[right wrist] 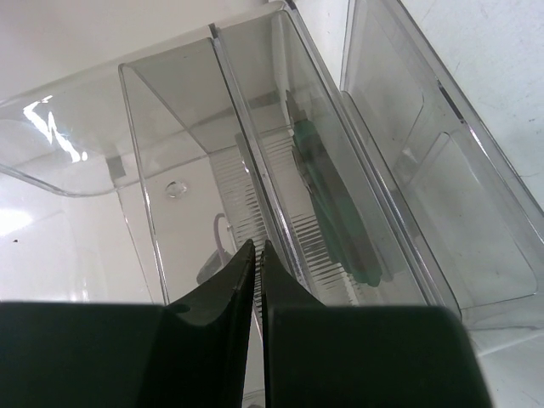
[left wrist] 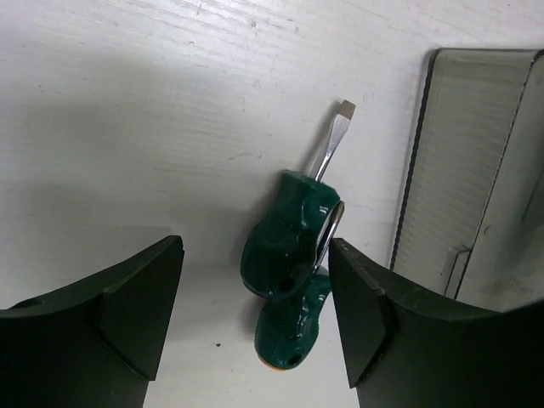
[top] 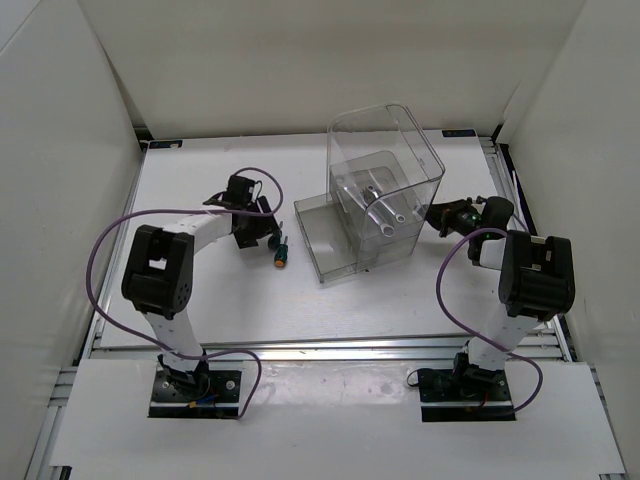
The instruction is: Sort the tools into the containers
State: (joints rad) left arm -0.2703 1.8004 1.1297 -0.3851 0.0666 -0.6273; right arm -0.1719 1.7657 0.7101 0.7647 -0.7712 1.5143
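Observation:
Two stubby screwdrivers lie side by side on the white table. The first screwdriver has a green handle and its flat blade points away from me. The second screwdriver lies under it and shows an orange end. My left gripper hangs open around both handles, and its right finger stands close to them. In the top view the screwdrivers lie just left of the clear bin. Two silver wrenches rest inside it. My right gripper is shut and empty against the bin's right wall. The green-handled pliers show through the plastic.
The bin's low front tray stands just right of the screwdrivers, and its wall shows in the left wrist view. White walls enclose the table on three sides. Purple cables loop beside each arm.

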